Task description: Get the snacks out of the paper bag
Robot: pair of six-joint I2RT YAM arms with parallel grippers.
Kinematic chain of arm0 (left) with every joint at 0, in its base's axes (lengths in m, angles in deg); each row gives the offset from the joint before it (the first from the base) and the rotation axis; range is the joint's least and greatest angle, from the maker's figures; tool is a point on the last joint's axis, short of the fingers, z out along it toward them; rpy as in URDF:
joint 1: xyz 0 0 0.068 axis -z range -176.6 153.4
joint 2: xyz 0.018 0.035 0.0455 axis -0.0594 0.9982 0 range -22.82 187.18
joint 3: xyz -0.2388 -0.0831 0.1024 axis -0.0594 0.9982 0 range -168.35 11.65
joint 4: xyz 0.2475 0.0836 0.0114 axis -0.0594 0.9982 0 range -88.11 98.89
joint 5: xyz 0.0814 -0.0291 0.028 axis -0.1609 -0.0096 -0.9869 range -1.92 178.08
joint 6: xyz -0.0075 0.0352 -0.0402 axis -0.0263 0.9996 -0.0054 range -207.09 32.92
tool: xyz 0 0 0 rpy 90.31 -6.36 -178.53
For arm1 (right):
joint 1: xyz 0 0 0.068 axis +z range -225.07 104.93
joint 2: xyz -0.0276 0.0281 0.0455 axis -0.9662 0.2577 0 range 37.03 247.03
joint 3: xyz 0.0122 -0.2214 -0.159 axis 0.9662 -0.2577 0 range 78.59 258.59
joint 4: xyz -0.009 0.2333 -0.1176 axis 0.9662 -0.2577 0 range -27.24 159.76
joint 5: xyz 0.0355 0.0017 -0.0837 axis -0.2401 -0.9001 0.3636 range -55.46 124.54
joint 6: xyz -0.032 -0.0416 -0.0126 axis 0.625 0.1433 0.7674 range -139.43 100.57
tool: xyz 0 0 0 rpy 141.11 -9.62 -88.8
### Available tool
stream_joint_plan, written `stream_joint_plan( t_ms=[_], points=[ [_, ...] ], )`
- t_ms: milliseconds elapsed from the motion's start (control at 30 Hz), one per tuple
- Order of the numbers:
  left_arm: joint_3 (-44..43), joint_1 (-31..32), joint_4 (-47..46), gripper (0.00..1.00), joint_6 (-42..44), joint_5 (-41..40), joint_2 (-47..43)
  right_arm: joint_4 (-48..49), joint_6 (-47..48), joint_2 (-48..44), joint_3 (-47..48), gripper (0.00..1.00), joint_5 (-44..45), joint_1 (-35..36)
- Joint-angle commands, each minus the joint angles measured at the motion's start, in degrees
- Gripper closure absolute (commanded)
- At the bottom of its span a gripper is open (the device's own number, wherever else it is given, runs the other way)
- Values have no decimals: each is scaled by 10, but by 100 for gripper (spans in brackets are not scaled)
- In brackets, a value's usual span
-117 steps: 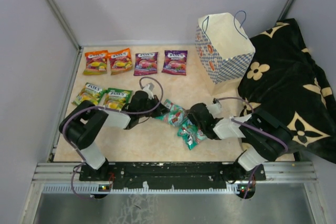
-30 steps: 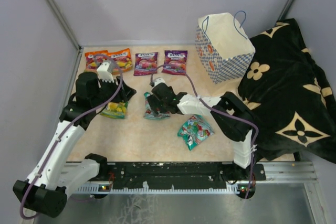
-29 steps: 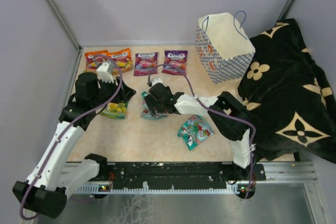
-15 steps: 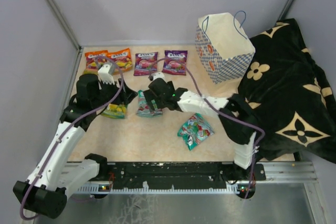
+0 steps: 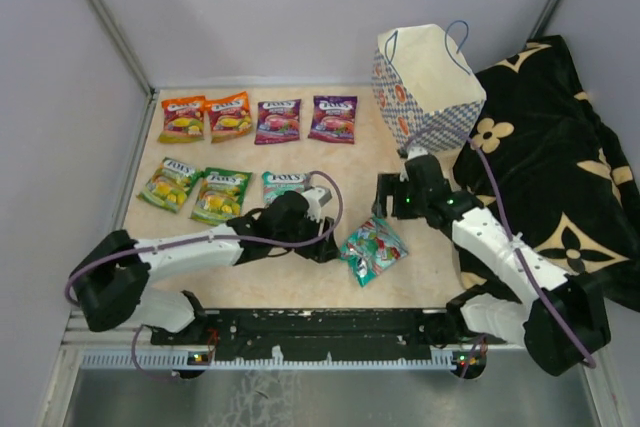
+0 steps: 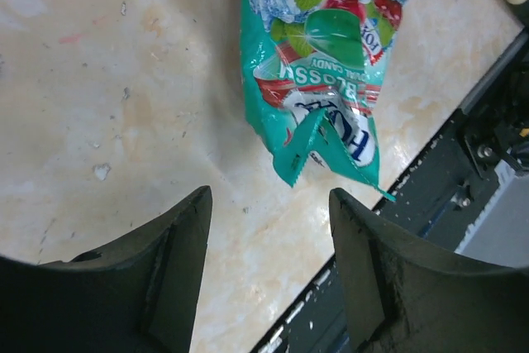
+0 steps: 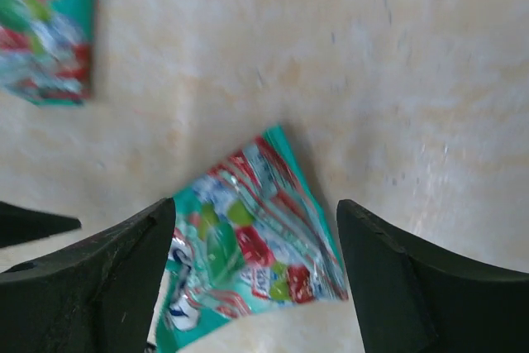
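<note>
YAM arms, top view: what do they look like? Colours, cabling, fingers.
Left arm and right arm alike: white link shells, black joint housings, a thin purple cable looping along each. Left gripper and right gripper have matte black wedge-shaped fingers. A small green light shows at the right wrist.

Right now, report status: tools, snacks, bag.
Left tool and right tool open, empty. Seven snacks lined up, teal packet crumpled ahead of both tools. Bag standing at back, nothing blocking.

You worked in a lab test cell: plain grey walls (image 5: 300,7) boxed the table (image 5: 360,162), two arms (image 5: 190,247) bolted to a rail (image 5: 330,325) at its near edge.
</note>
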Motion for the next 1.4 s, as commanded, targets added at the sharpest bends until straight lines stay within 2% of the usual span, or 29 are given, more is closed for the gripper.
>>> stream_joint_plan(
  t_ms=[0,100,233,367,433,533,633,700,733,833,967,1100,1200,1300,1367],
  points=[
    [-11,23,-120,35,-38,-5,79,-12,-43,24,-62,22,-40,-31],
    [-17,24,-168,34,-51,19,127,38,-53,50,-97,29,-61,-66],
    [-38,25,-181,37,-57,32,188,96,-48,95,-115,37,-86,-81],
    [-45,24,-188,55,-67,36,209,150,-46,126,-128,46,-130,-84],
    [-45,24,-183,60,-65,25,206,167,-46,139,-136,51,-153,-84],
    [-62,21,-156,71,-49,-4,197,178,-46,154,-147,67,-169,-84],
    [-100,8,-98,90,-28,-42,198,190,-57,145,-168,83,-172,-85],
    [-128,-15,-72,100,-9,-53,205,188,-64,129,-180,94,-173,-84],
    [-140,-36,-66,100,0,-51,208,182,-65,121,-184,99,-169,-84],
    [-197,-88,-45,100,32,-31,229,167,-78,81,-192,100,-155,-84],
    [-314,-136,8,100,105,-13,290,178,-129,32,-219,100,-163,-84],
    [-474,-149,70,100,197,2,402,240,-204,6,-265,100,-173,-78],
    [-620,-153,141,99,257,34,516,278,-239,10,-281,100,-158,-58],
    [-746,-155,205,99,333,82,591,295,-256,21,-275,100,-139,-27],
    [-778,-156,241,99,381,129,610,278,-242,14,-255,100,-118,-1]
  ],
)
